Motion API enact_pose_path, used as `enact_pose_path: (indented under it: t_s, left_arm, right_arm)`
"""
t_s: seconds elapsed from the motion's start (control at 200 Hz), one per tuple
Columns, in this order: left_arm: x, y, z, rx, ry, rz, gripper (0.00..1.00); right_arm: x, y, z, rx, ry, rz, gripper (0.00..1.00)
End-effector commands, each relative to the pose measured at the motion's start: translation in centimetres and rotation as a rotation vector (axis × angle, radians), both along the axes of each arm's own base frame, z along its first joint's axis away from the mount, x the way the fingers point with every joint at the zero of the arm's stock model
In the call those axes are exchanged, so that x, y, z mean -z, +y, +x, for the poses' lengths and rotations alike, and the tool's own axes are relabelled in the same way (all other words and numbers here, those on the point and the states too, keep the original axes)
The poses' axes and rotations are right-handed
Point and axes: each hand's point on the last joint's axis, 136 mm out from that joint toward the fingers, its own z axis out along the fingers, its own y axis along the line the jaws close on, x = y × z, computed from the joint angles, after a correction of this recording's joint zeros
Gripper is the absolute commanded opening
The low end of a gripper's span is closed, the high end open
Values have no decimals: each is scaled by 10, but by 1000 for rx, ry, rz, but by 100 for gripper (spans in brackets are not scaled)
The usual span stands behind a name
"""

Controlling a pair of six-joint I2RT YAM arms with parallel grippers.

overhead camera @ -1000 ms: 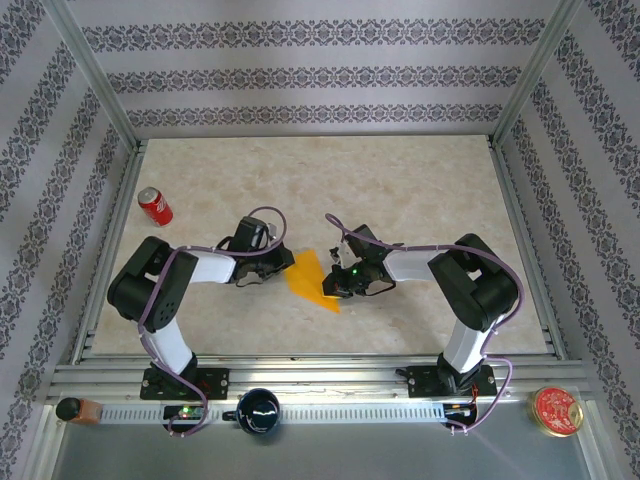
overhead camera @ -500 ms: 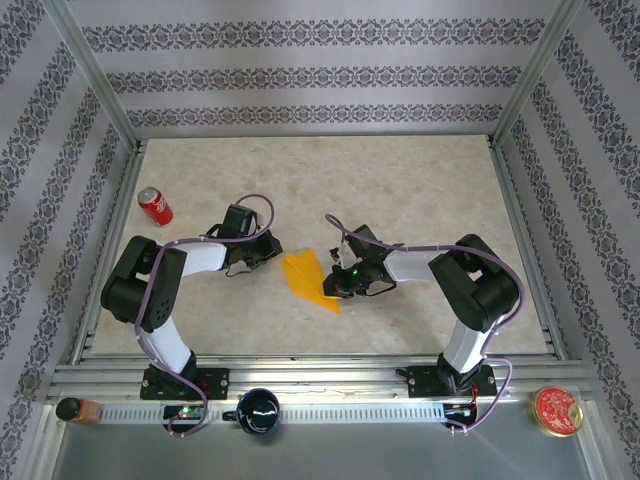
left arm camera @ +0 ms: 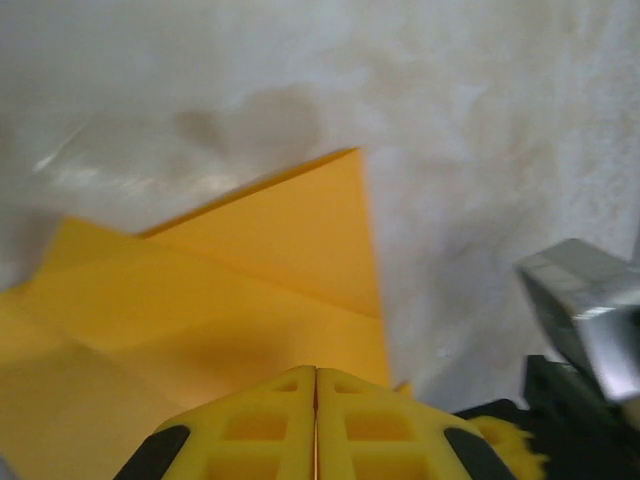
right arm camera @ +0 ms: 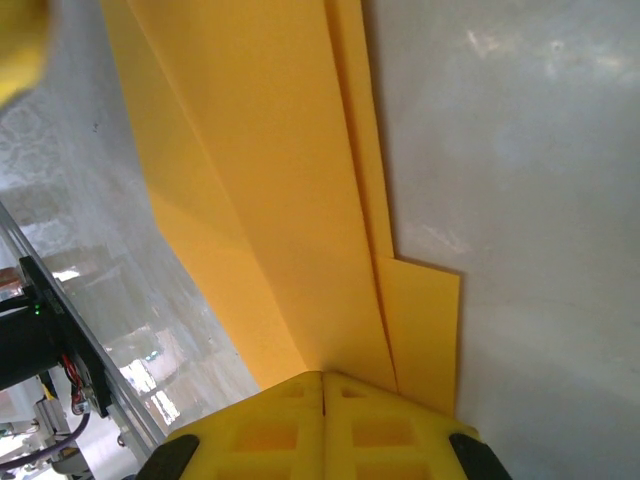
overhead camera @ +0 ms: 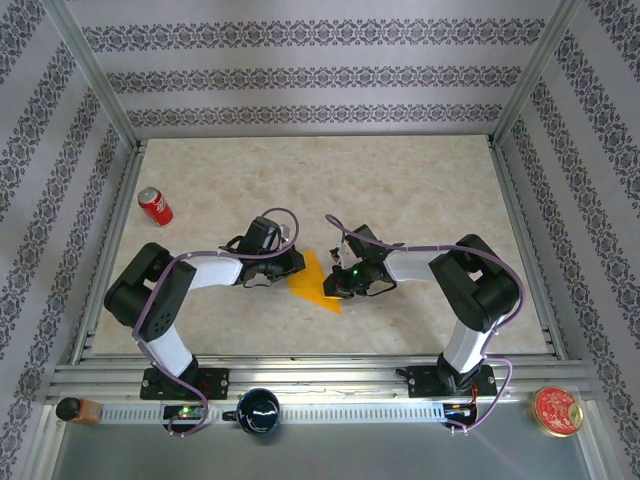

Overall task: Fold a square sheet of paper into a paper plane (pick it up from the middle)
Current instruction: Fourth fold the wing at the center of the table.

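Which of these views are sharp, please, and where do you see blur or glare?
Top external: evenly lit and sharp, the orange paper crisp. Left wrist: soft overall, with a glare streak on the table upper left. Right wrist: paper folds sharp, a blurred yellow blob in the top-left corner.
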Motion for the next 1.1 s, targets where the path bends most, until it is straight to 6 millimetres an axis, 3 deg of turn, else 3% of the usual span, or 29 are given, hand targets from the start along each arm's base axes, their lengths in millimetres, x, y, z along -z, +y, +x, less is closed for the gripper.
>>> enact_pose_path:
  t_s: [0.0, 0.095, 0.32, 0.5, 0.714, 0.859, 1.094]
  left_arm:
    - [9, 1, 1, -28, 12, -1, 8]
    - [21, 5, -4, -22, 45, 32, 6]
    - [23, 12, -11, -23, 46, 65, 5]
    - [23, 10, -13, -10, 44, 65, 5]
    - [23, 12, -12, -19, 37, 76, 5]
    - [24, 17, -12, -34, 35, 98, 4]
    - [28, 22, -17, -37, 39, 113, 3]
  right_arm:
    - [25, -29, -17, 44, 85, -150, 0]
    - [10, -15, -9, 56, 71, -78, 1]
    - [-22, 16, 6, 21, 7, -8, 2]
    - [-19, 30, 24, 30, -5, -2, 3]
    - [-6, 48, 32, 2, 29, 15, 4]
    - [12, 29, 15, 2, 58, -54, 4]
    - [18, 2, -31, -28, 112, -30, 5]
